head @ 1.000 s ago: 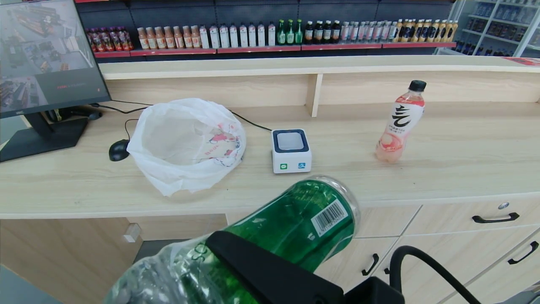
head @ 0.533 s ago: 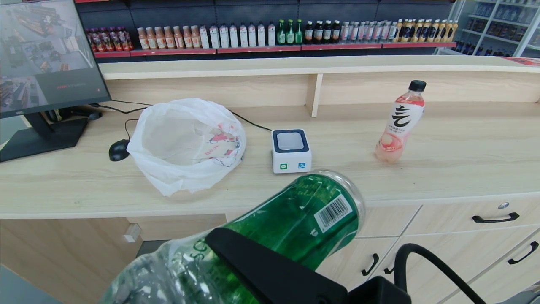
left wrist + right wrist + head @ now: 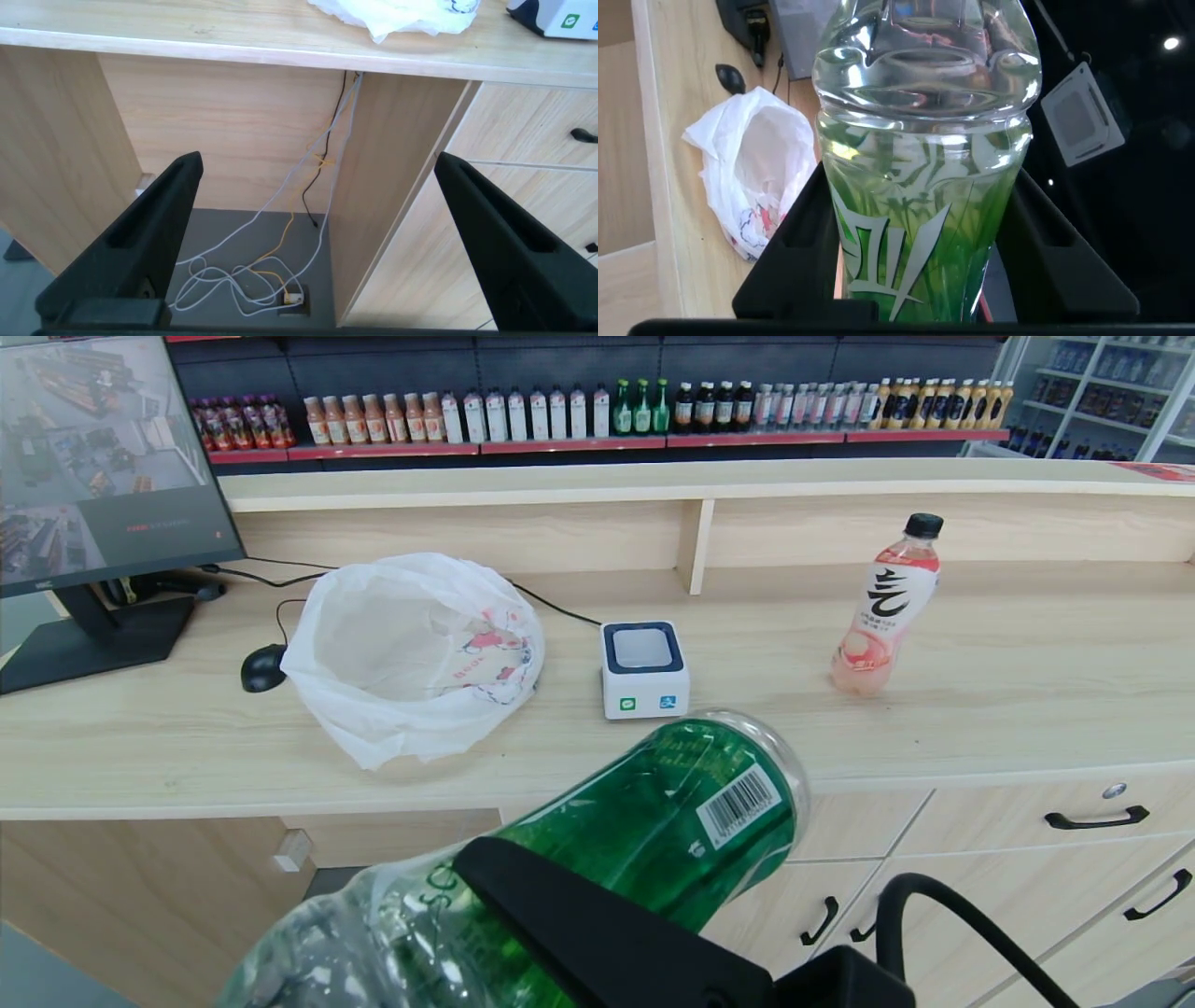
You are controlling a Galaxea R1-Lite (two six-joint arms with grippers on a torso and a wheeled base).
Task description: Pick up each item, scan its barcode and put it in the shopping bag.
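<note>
Head view: right tool [image 3: 929, 257] is grasping the tilted green bottle [image 3: 653, 821], nearer than the scanner [image 3: 644, 670]; left tool [image 3: 322, 233] is hanging released, empty.

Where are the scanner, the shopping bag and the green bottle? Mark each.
scanner [image 3: 643, 650]: head view, on its top scan window.
shopping bag [image 3: 392, 733]: head view, on the near outer wall.
green bottle [image 3: 644, 817]: head view, on the green body beside the barcode.

1 green btl [image 3: 653, 821], 1 pink btl [image 3: 882, 616], 1 bag [image 3: 373, 719], 1 scanner [image 3: 644, 686].
</note>
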